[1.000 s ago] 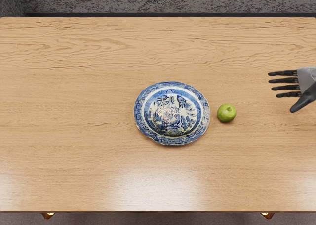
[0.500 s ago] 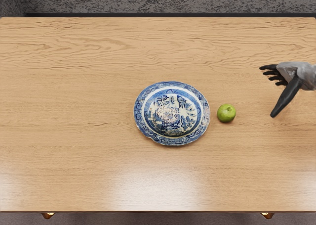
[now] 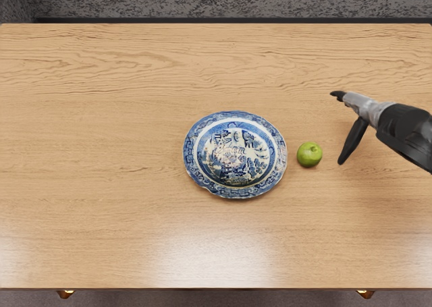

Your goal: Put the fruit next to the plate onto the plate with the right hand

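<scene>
There was one blue-and-white patterned plate (image 3: pixel 191 152) and one green lime (image 3: pixel 310 154), so two loose things in all. One wooden table (image 3: pixel 101 118) was there. One robot hand showed, the right hand (image 3: pixel 361 108), on one dark arm (image 3: pixel 405 128). Two brass-coloured table feet (image 3: pixel 65 294) peeked out at the bottom edge.
</scene>
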